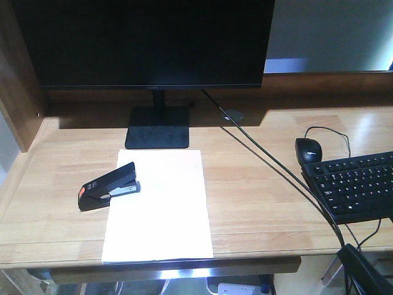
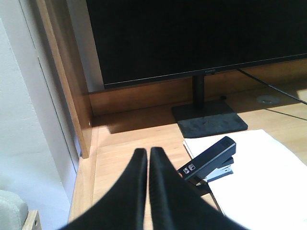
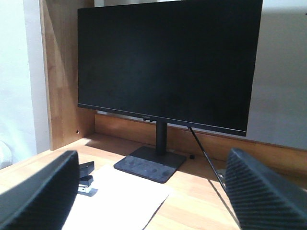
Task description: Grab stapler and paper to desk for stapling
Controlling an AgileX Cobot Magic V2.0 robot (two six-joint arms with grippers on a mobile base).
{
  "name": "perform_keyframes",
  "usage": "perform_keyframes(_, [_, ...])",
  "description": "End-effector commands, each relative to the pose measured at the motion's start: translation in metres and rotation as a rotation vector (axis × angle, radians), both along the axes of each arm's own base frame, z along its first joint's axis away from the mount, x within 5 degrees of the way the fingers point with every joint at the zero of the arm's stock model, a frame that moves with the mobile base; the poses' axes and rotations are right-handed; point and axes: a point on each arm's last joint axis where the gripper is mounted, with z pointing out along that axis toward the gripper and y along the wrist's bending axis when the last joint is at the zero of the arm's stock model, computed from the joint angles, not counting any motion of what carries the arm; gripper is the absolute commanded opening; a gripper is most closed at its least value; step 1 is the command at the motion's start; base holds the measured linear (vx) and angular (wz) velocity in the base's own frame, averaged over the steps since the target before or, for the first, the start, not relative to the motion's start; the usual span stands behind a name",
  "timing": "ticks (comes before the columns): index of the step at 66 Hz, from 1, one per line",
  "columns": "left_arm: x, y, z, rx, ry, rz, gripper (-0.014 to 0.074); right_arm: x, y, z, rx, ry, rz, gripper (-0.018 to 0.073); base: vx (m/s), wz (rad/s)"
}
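The paper (image 1: 158, 206) lies flat on the light-wood worktop (image 1: 258, 190), just in front of the monitor's (image 1: 147, 40) square black foot (image 1: 158, 127), with its near edge right at the worktop's front lip. The stapler (image 1: 109, 187) sits across the sheet's left edge, its black nose resting on the paper and its orange-red end off to the left on bare wood. Left of that, bare planks run to a raised wooden side wall (image 1: 18, 104). To the right there is a broad bare stretch crossed by two dark cables (image 1: 270, 161), then a black mouse (image 1: 308, 149) and keyboard (image 1: 356, 184) near the right edge.

The left gripper (image 2: 144, 163) hangs off the front left of the worktop, with the stapler some way ahead and to its right, its jaws pressed together with only a thin slit between them and holding nothing. The right gripper (image 3: 153, 191) hovers at the worktop's front right corner, its jaws spread wide and empty, framing the monitor foot and the sheet's far corner.
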Motion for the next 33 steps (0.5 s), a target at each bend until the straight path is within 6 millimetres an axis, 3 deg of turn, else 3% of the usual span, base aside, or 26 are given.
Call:
perform_keyframes(1, [-0.004, 0.0002, 0.0091, -0.016, -0.082, 0.001, -0.0006, -0.0022, 0.0024, 0.0118, 0.018, -0.046, 0.033, 0.0581, 0.0, 0.0])
perform_keyframes(33, [-0.005, 0.0002, 0.0087, -0.016, -0.082, 0.0, -0.0006, -0.0023, 0.0024, 0.0119, 0.019, -0.047, 0.034, 0.0581, 0.0, 0.0])
